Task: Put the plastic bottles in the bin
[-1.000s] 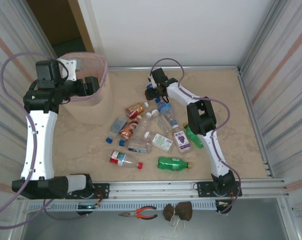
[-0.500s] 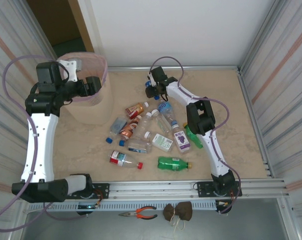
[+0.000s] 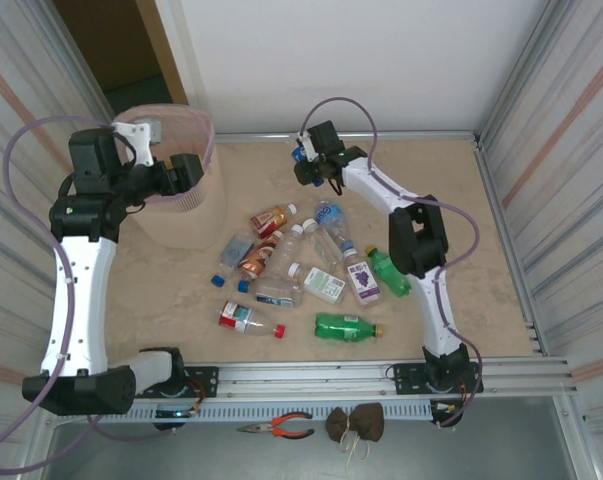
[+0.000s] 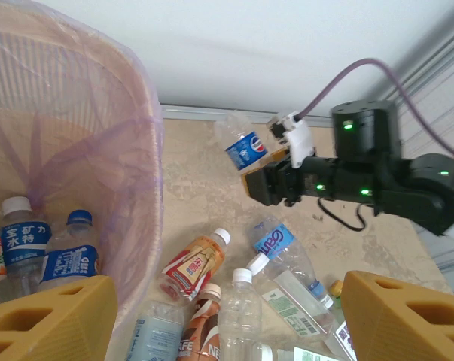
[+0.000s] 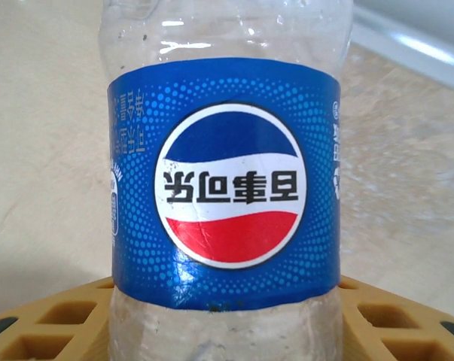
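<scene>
Inside the right end effector [image 3: 306,168], clamped tight, stands a blue-labelled bottle [image 5: 223,180]; the left end effector [image 4: 225,304] gapes empty.

Pepsi bottle [image 5: 227,30]: blue label [image 5: 136,188]; red-white-blue roundel; inverted Chinese characters 百事可乐

The scene is lit brightly and evenly, with only soft shadows cast on the table [image 3: 481,250]. The far wall [image 3: 361,60] is nearly washed out; behind the sharply rendered Pepsi bottle [image 5: 223,180], the surface is blurred

The right fingers [image 5: 53,323] have closed on the blue-labelled bottle [image 5: 225,188], lifting it.
</scene>
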Controlling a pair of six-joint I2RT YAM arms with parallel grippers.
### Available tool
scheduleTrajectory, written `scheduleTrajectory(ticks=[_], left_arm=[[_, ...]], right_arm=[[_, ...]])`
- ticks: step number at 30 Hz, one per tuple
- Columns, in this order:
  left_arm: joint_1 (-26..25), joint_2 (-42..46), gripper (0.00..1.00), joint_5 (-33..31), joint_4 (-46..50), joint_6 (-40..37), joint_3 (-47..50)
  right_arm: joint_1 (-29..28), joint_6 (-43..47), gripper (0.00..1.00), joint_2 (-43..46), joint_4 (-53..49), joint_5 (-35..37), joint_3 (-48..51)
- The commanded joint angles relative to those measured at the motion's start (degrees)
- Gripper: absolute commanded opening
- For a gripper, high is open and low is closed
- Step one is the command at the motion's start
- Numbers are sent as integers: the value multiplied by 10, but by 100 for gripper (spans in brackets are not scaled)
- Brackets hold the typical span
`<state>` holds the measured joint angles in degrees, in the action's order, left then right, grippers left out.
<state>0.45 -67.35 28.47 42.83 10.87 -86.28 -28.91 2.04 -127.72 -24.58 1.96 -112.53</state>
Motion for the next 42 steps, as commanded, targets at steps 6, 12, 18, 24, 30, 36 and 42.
scheduleTrajectory(ticks=[6, 12, 18, 24, 30, 36, 42], left_arm=[[0, 22, 77, 82, -42, 7, 26], [-35, 19, 76, 95, -41, -11, 23], [-97, -2, 75, 93, -22, -27, 1], [-173, -13, 75, 96, 1, -41, -17], [-268, -25, 76, 55, 74, -96, -56], [-347, -50, 76, 59, 134, -143, -86], [-432, -80, 77, -27, 194, -181, -107]], right_arm=[[-7, 202, 51, 241, 106, 5, 219], [-20, 314, 52, 378, 79, -29, 320], [-70, 474, 51, 510, 82, -32, 413], [-122, 655, 51, 613, 96, -35, 477], [-185, 801, 47, 673, 105, 11, 508], [-251, 935, 45, 732, 123, 70, 557], [-290, 1005, 45, 749, 142, 114, 581]])
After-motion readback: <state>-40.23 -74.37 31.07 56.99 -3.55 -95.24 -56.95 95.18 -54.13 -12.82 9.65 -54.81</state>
